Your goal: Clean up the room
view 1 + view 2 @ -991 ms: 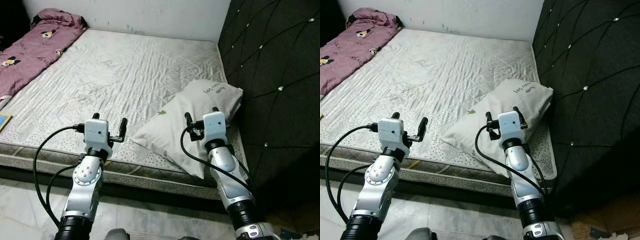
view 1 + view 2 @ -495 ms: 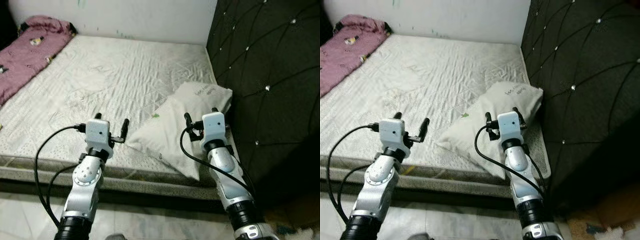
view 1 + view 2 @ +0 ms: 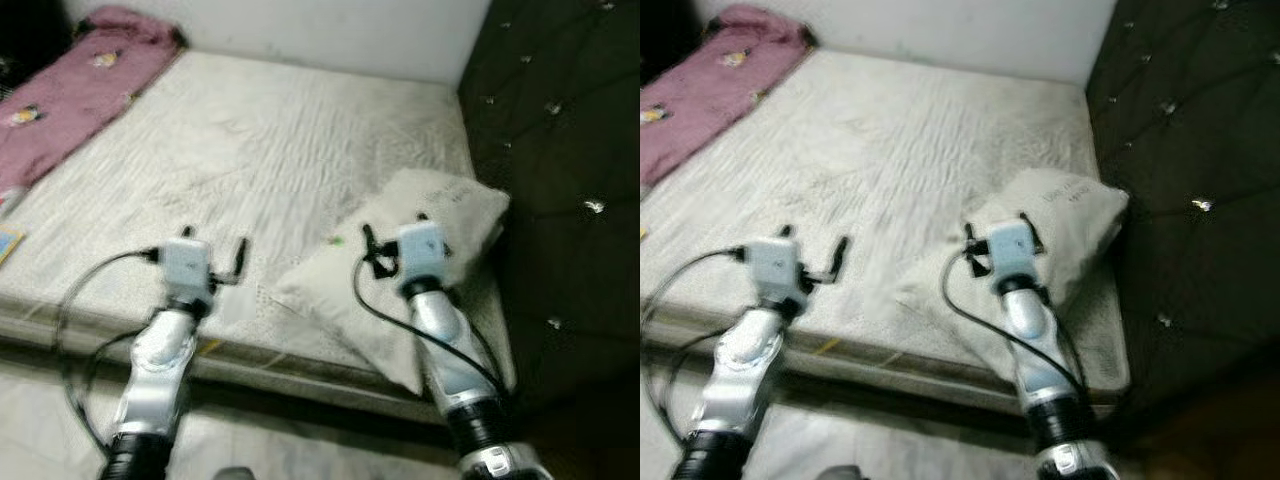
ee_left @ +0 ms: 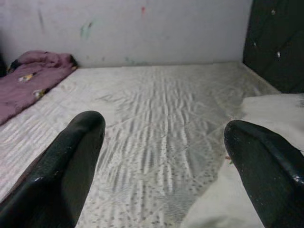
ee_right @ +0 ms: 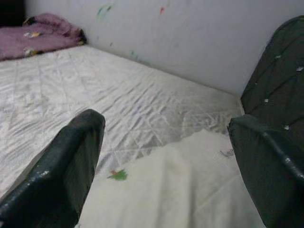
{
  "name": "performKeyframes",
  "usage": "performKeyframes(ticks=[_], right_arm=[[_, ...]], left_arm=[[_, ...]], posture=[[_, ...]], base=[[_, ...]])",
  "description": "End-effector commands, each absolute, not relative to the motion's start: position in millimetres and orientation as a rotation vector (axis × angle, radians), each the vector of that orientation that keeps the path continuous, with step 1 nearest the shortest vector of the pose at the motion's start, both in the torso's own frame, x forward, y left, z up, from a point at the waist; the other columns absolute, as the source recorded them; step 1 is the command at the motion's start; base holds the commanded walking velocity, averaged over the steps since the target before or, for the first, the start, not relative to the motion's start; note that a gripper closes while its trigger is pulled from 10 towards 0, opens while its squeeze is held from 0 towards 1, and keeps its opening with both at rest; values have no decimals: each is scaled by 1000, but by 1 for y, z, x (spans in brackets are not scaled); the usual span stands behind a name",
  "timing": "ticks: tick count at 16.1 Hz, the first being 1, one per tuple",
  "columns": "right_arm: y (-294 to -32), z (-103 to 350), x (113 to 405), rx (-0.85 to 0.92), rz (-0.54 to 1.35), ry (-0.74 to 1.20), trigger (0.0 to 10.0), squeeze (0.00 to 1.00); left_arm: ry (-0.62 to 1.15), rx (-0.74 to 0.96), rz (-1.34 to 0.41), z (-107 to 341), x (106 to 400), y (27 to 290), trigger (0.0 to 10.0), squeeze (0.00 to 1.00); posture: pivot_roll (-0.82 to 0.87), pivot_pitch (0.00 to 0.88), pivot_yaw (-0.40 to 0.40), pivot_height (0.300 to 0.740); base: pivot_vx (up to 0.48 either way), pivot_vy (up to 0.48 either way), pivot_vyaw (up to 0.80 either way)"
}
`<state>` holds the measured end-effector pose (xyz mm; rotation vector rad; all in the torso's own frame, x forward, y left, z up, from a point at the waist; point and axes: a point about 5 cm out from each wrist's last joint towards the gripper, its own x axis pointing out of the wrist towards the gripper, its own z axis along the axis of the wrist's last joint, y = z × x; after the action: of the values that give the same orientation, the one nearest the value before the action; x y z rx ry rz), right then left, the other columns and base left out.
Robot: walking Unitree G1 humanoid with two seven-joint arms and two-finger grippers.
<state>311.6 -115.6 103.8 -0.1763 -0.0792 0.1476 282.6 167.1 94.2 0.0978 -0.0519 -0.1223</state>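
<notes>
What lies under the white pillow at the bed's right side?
The white pillow rests on the quilted white mattress, beside the dark tufted headboard. Whatever lies beneath the pillow itself is covered.

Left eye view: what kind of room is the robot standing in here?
Most likely a bedroom: a bare white mattress lies before it, with a white pillow against a dark tufted headboard and a pink blanket bunched at the far side.
</notes>
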Motion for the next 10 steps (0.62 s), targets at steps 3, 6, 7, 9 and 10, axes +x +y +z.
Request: performKeyframes(ticks=[3,6,7,9,10], right_arm=[[-127,104,312,-187,116,-73,10000,0],[-127,103,312,-187,116,-72,10000,0],[-127,103,312,-187,117,-72,10000,0],[-127,103,312,-188,118,-71,10000,0],[-128,103,312,-188,118,-71,10000,0]], left_arm=[[-72,80,-151,99,285,156,10000,0],[-76,82,-145,99,285,156,10000,0],[-71,84,-136,98,285,157,10000,0],[-69,89,-135,98,285,157,10000,0],[-68,91,-138,98,285,156,10000,0]], posture=[[83,0,-24,740],[83,0,-24,740],[87,0,-25,740],[87,0,-25,740],[85,0,-26,740]], base=[[314,0,0],[0,0,0],[0,0,0],[0,0,0],[0,0,0]])
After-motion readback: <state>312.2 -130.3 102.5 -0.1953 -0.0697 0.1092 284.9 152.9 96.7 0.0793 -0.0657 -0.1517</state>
